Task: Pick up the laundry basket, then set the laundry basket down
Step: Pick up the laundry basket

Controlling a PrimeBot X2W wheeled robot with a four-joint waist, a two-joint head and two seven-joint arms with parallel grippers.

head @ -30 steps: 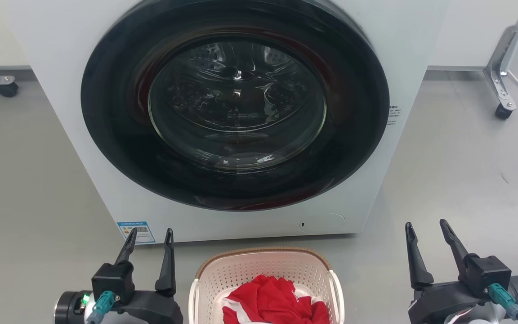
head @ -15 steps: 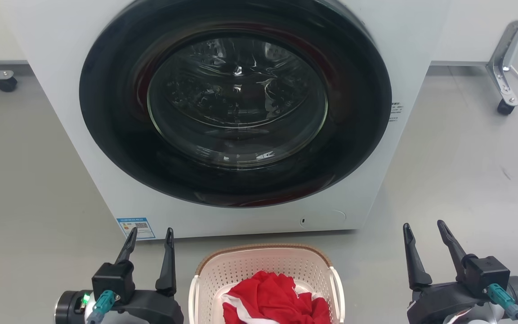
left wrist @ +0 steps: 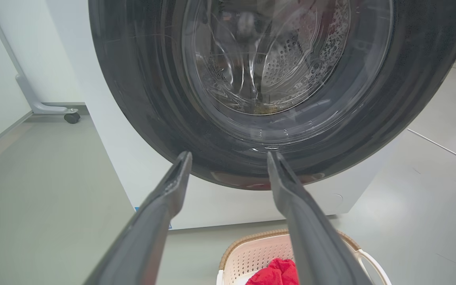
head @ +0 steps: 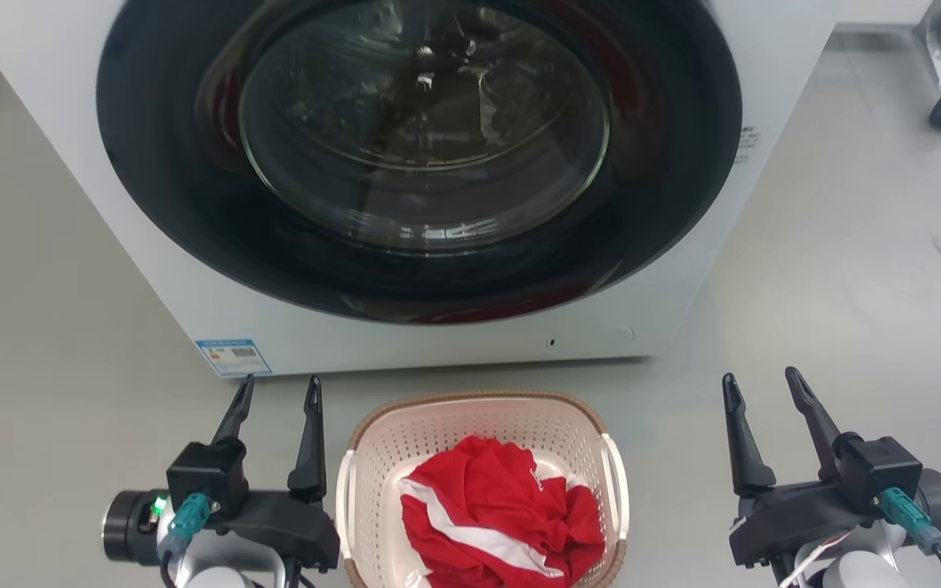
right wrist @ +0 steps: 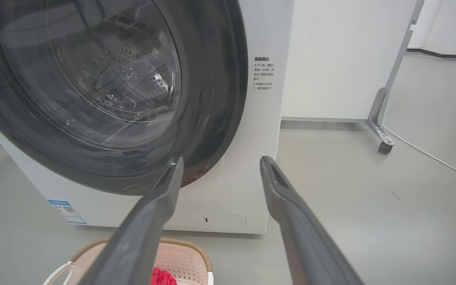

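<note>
The head camera looks steeply down at the washing machine (head: 438,347). Both wrist cameras sit low and near, facing its door (head: 421,122), which all views share

Perforated plastic laundry basket (head: 454,437), red cloth (head: 495,514), glossy glass door (head: 425,122)

You are looking along your left gripper (left wrist: 228,155), fingers apart and empty, toward the washing machine door (left wrist: 267,59); the laundry basket (left wrist: 251,255) is sitting before it, holding red cloth (left wrist: 276,273).
</note>
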